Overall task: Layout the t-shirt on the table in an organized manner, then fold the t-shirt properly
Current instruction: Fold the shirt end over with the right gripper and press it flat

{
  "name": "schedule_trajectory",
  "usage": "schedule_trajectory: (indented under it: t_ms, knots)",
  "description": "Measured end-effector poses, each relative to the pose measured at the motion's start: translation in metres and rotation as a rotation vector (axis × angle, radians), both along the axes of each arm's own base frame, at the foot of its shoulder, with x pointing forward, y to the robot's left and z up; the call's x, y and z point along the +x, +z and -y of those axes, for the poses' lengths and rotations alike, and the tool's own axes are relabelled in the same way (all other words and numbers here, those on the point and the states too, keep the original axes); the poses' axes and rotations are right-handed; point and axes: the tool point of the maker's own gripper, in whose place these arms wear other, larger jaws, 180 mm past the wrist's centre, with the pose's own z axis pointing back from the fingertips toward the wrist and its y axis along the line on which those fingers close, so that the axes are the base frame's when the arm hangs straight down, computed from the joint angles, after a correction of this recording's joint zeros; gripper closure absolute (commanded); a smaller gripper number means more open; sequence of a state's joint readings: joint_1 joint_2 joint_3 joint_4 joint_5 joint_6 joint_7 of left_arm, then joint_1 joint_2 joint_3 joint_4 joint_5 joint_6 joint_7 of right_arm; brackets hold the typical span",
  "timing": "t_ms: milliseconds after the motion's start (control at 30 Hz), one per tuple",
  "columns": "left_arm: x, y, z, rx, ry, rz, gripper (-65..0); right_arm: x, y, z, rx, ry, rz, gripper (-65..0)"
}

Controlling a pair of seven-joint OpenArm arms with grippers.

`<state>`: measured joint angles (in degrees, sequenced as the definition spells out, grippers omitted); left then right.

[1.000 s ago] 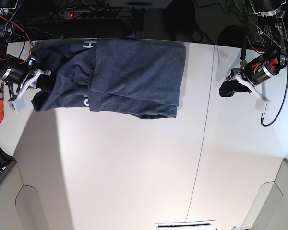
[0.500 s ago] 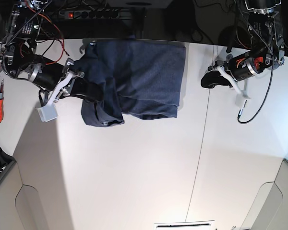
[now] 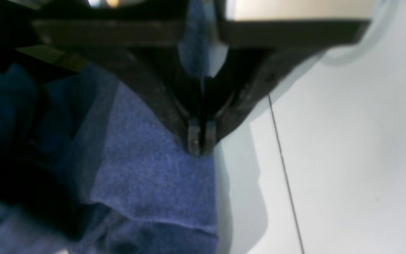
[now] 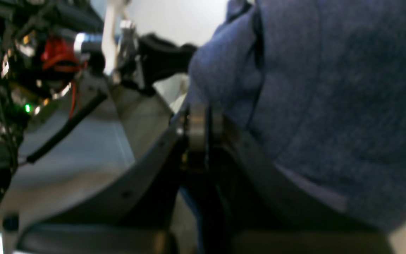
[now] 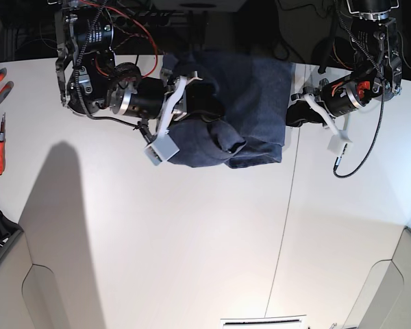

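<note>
Right jaws pinch t-shirt (image 5: 246,103) (lettering hidden, wrist views blurry).

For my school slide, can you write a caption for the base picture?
Two robot grippers, right gripper and left gripper, fold a navy t-shirt on a white table.

We observe the right end effector (image 5: 209,116) carried inward across the desk (image 5: 157,240), dragging the t-shirt (image 5: 253,96) into a bunch; the left end effector (image 5: 292,118) has reached its edge.
</note>
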<state>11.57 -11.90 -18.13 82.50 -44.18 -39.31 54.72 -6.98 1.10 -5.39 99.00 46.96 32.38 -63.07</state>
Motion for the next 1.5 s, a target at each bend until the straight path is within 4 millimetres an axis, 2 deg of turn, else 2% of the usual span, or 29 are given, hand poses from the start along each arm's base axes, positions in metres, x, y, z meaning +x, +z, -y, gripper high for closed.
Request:
schedule_trajectory:
  t_ms: [167,333,600,933,1300,1333,1433,1500]
  knots:
    - [0.0,0.0,0.0,0.0,0.0,-0.001,0.0,-0.02,0.0,-0.028,-0.011,0.111,0.018,0.0]
    - [0.0,0.0,0.0,0.0,0.0,-0.001,0.0,-0.021,-0.004,-0.041,-0.056,0.135,0.092,0.0]
    - [0.0,0.0,0.0,0.0,0.0,0.0,0.0,-0.003,-0.004,-0.052,-0.11,0.065,0.171,0.0]
    - [0.001,0.001,0.0,-0.003,0.003,0.003,0.0,0.032,0.024,-0.066,-0.064,-0.013,0.257,0.0]
    - [0.004,0.002,0.0,-0.006,0.009,0.015,0.0,0.01,0.009,-0.085,-0.097,0.082,0.236,0.0]
    - [0.004,0.003,0.0,-0.006,0.009,0.016,0.0,0.009,0.009,-0.085,-0.097,0.086,0.236,-1.0]
    - [0.004,0.003,0.0,-0.006,0.009,0.016,0.0,0.008,0.01,-0.087,-0.087,0.089,0.234,-17.2]
    - [0.004,0.003,0.0,-0.006,0.009,0.016,0.0,0.007,0.012,-0.089,-0.07,0.089,0.227,-21.4]
